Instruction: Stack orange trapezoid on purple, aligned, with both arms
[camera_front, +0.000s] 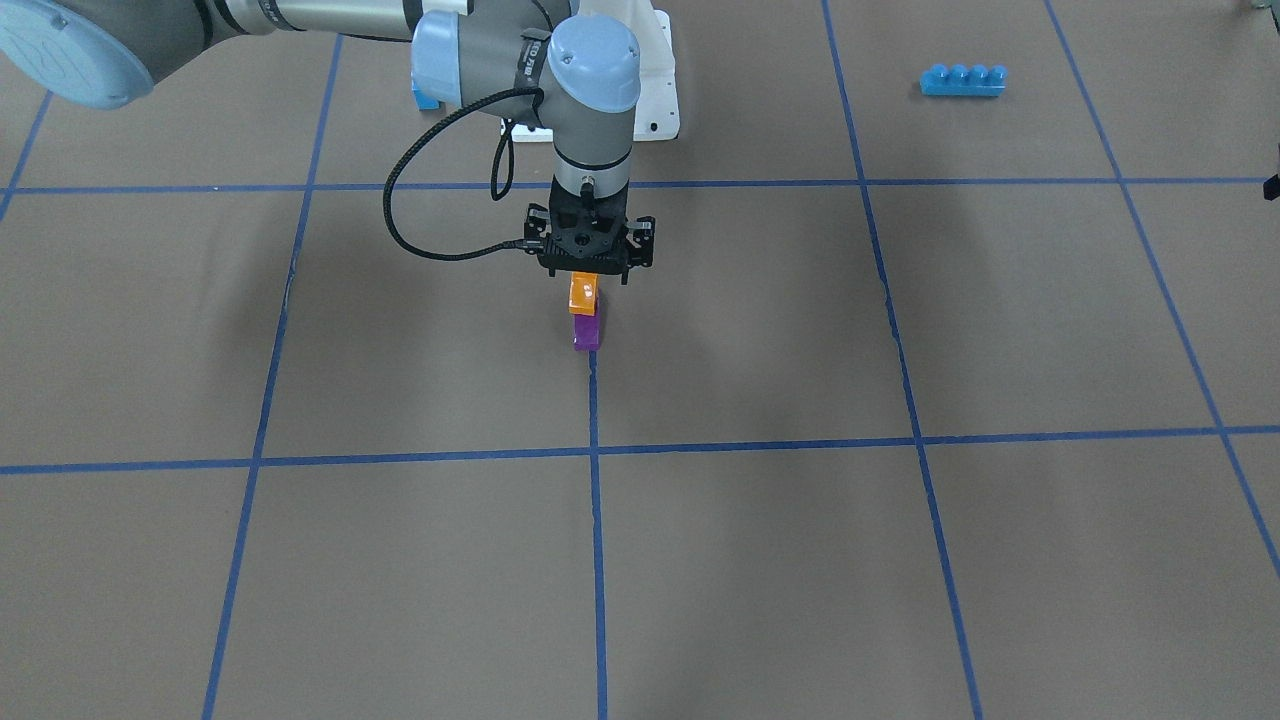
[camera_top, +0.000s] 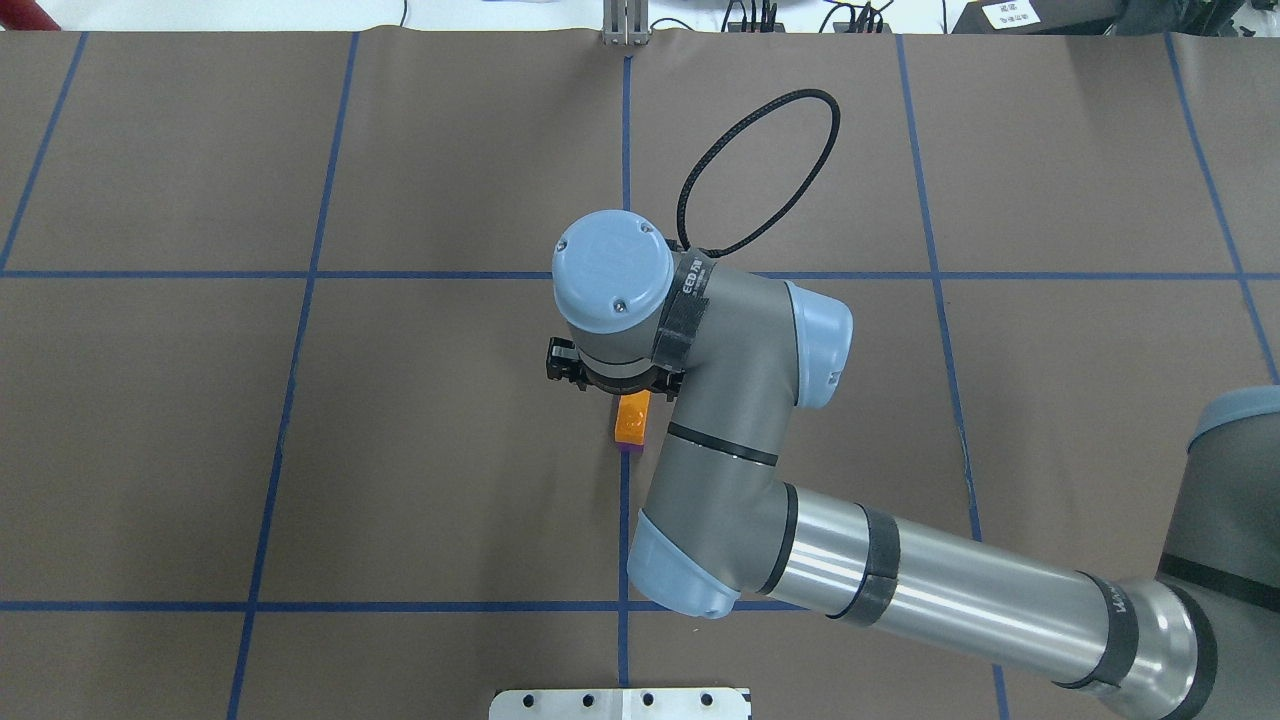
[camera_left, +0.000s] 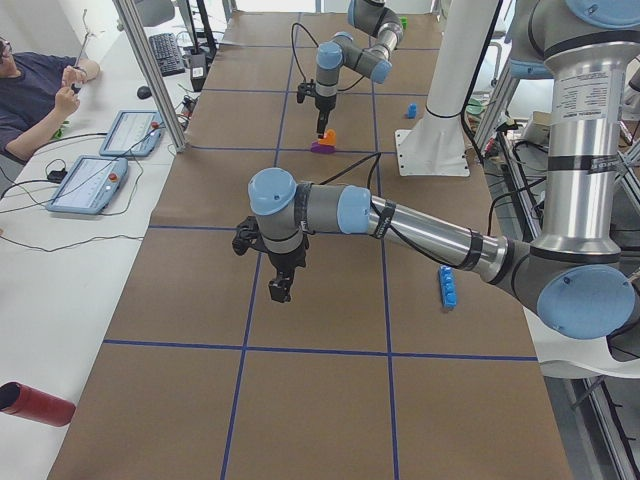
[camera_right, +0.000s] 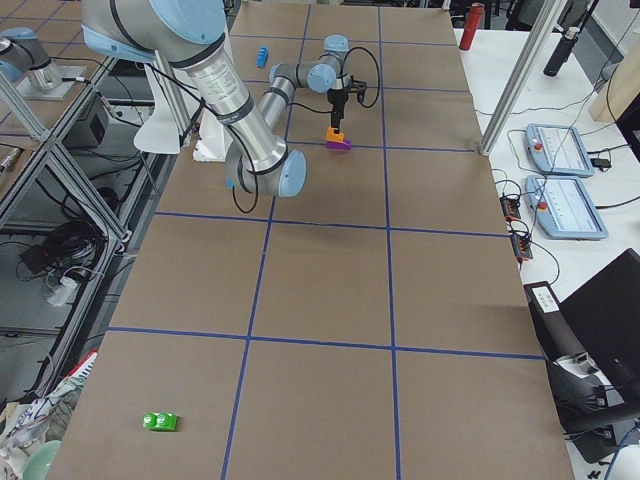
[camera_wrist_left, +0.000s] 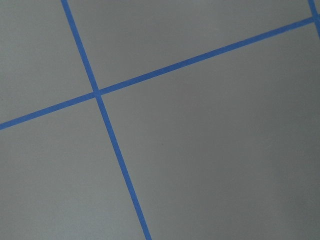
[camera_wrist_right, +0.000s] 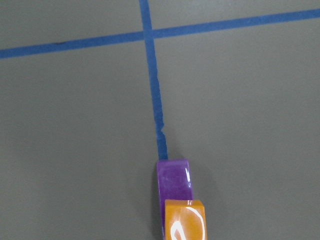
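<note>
The orange trapezoid (camera_front: 584, 297) sits on top of the purple block (camera_front: 588, 333), on a blue tape line near the table's middle. It looks offset toward the robot rather than flush. My right gripper (camera_front: 592, 272) stands straight above and is open, not gripping the orange block. The right wrist view shows the orange block (camera_wrist_right: 184, 220) overlapping the purple block (camera_wrist_right: 173, 180). From overhead the orange block (camera_top: 632, 415) hides all but a sliver of purple (camera_top: 627, 450). My left gripper (camera_left: 281, 290) hovers over bare table, apart from the blocks; it is open.
A long blue four-stud brick (camera_front: 962, 80) lies on my left side. A small blue block (camera_front: 425, 98) sits by the white arm base (camera_front: 655, 100). A green block (camera_right: 160, 422) lies far to my right. An operator (camera_left: 40, 80) and tablets (camera_left: 88, 183) are at the far bench.
</note>
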